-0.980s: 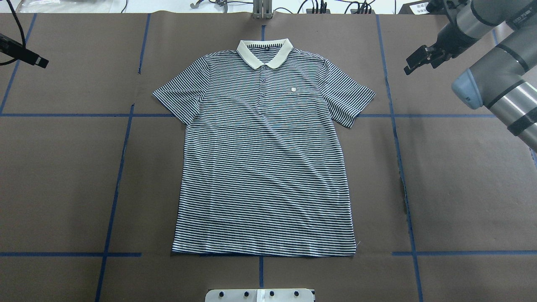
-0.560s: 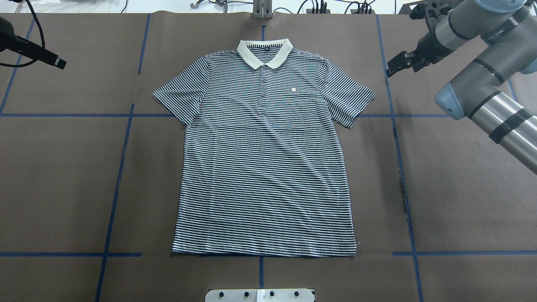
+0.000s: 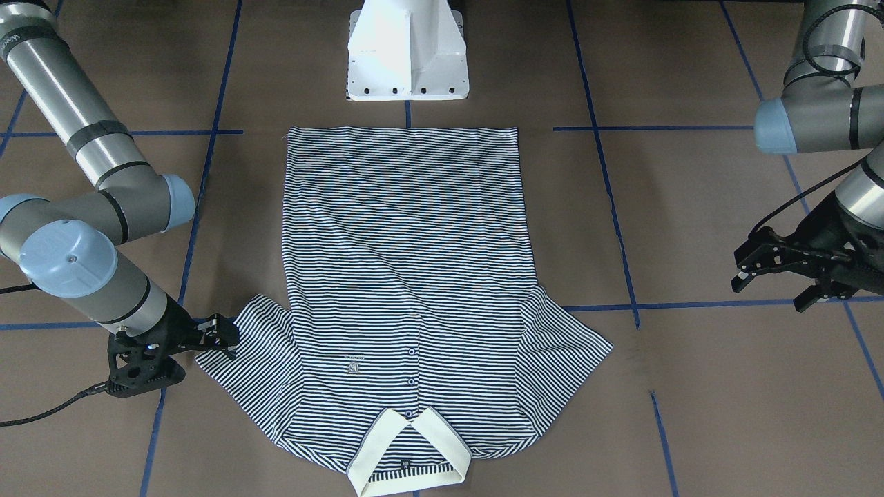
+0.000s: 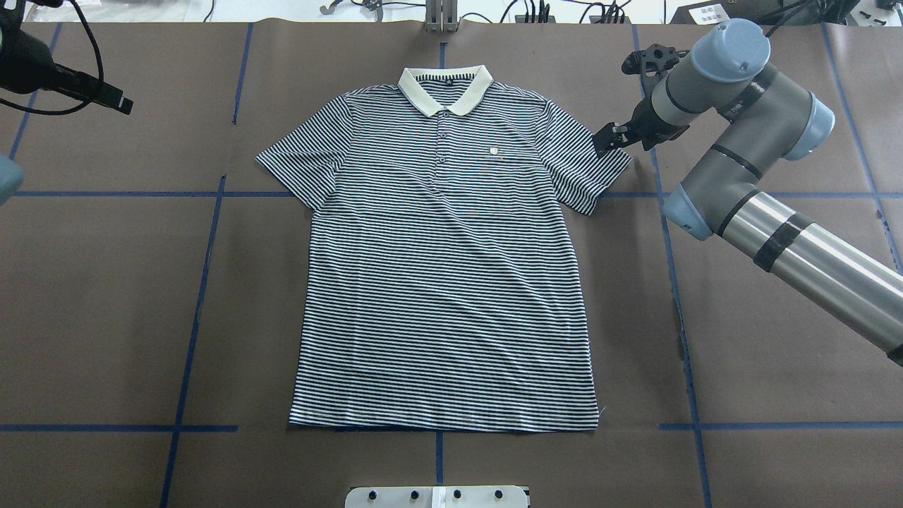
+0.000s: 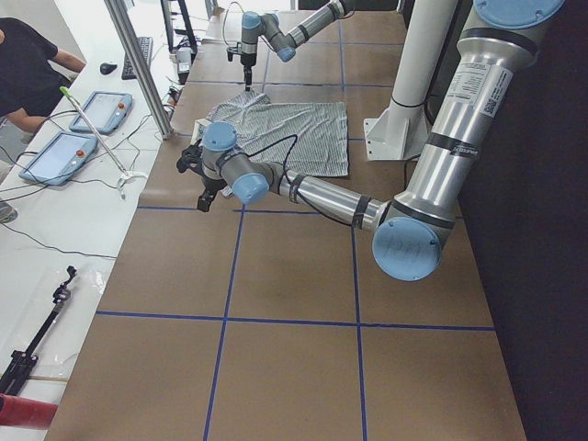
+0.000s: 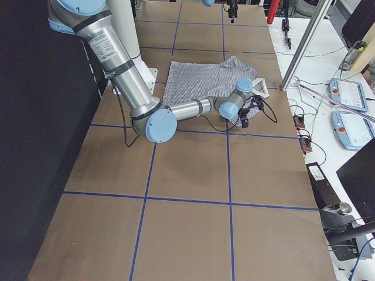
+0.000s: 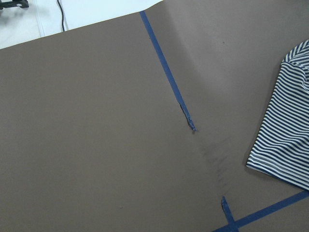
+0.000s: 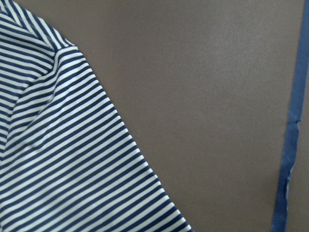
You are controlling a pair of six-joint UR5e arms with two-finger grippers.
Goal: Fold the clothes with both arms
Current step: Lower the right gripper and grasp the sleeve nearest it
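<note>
Polo shirt (image 4: 444,282): it is lying flat in the middle of the table, front side up. Both short sleeves are spreading out to the sides.
Collar (image 4: 444,88): it is lying at the far end of the shirt, away from the robot. The bottom hem is lying at the near end, close to the white base.
Buttons (image 4: 443,134): they are running in a short row down from the collar.
Logo (image 4: 494,149): it is sitting on the chest, on the robot's right side of the buttons.
Right gripper (image 3: 222,337): it is hanging low, just at the outer edge of the sleeve (image 4: 585,166) on the robot's right side. Its fingers are looking wide apart and are not gripping the cloth. I cannot tell if it is touching the sleeve.
Right wrist view: it is looking down on the striped sleeve edge, with brown cover and a strip of blue tape beside it.
Left gripper (image 3: 770,293): it is hovering out on the robot's left side, well apart from the other sleeve. Its two fingers are spreading wide, with nothing between them.
Table (image 4: 106,296): a brown cover is lying over it, and blue tape (image 4: 204,282) lines are crossing it.
White base (image 3: 407,55): it is standing just beyond the hem.
Person (image 5: 23,60): someone in a black top is showing at the corner of the left side view, beside a white bench.
</note>
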